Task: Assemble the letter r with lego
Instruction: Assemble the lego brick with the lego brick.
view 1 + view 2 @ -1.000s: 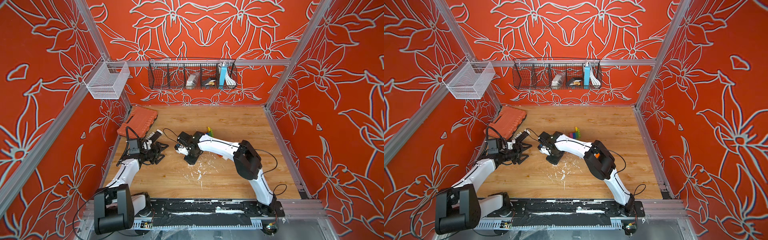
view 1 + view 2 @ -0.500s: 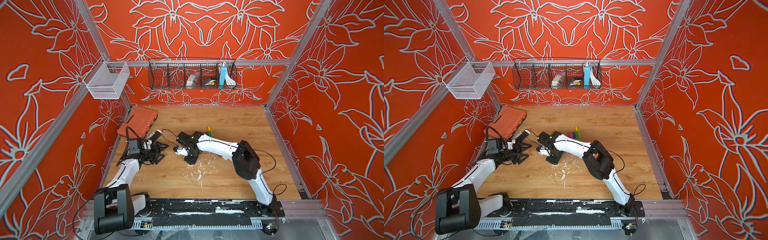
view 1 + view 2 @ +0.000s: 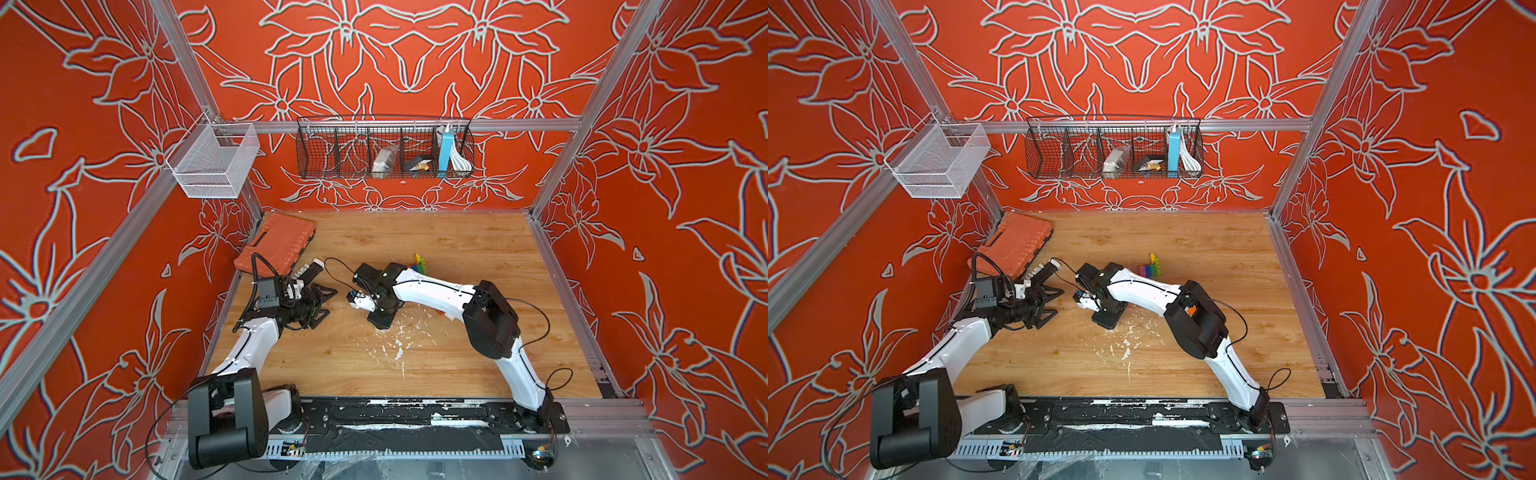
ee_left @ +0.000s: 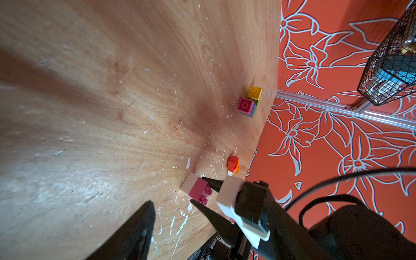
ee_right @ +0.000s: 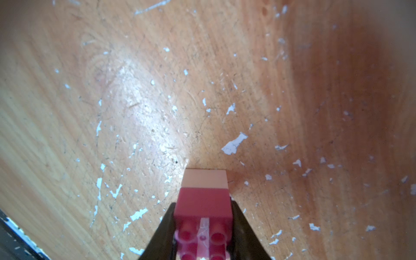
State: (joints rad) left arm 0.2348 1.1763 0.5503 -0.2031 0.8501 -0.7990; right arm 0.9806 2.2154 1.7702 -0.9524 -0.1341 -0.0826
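**Pink brick gripped**

We see the left gripper (image 3: 328,302) spread wide, holding nothing. Beside it, the right gripper (image 5: 203,204) clamps a pink brick (image 5: 202,198) joined to a pale brick (image 5: 204,177). Farther right, a multicoloured lego stack (image 3: 1152,268) sits on the table (image 3: 457,353).

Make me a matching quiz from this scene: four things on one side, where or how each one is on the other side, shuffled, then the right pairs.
Things:
1. left gripper
2. right gripper
3. orange case
4. multicoloured brick stack

Places or states:
A. shut on a pink brick joined to a white brick
B. lying by the left wall, near the far corner of the table
C. open, holding nothing
D. standing alone on the table

Pairs: 1-C, 2-A, 3-B, 4-D
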